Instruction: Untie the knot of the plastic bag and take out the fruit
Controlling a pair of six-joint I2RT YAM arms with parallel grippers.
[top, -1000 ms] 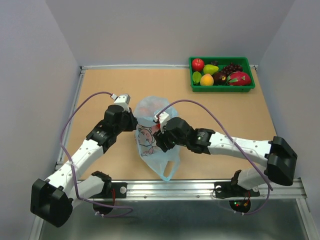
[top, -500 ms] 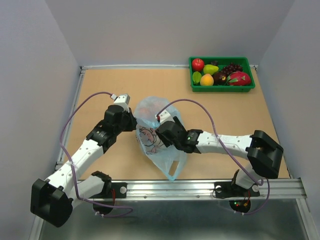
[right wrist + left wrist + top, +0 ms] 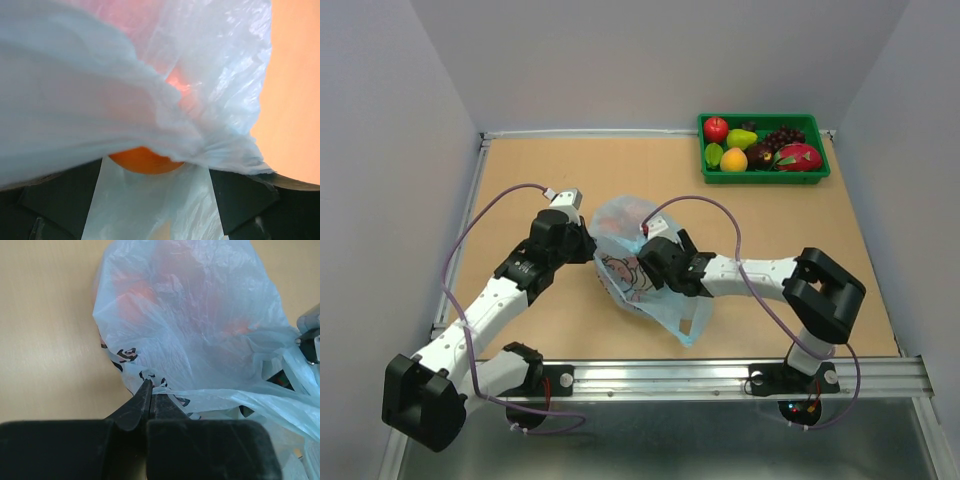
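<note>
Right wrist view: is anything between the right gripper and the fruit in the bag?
Yes. The plastic bag drapes its film across the open right gripper, covering most of the orange fruit just ahead; only the fruit's lower edge seems bare. The left gripper pinches a fold of the bag.

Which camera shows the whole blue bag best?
The top camera: almost the whole bag fits in the picture. The left wrist camera shows its bulging end and some gathered plastic; the right wrist camera, just crumpled plastic close up.
</note>
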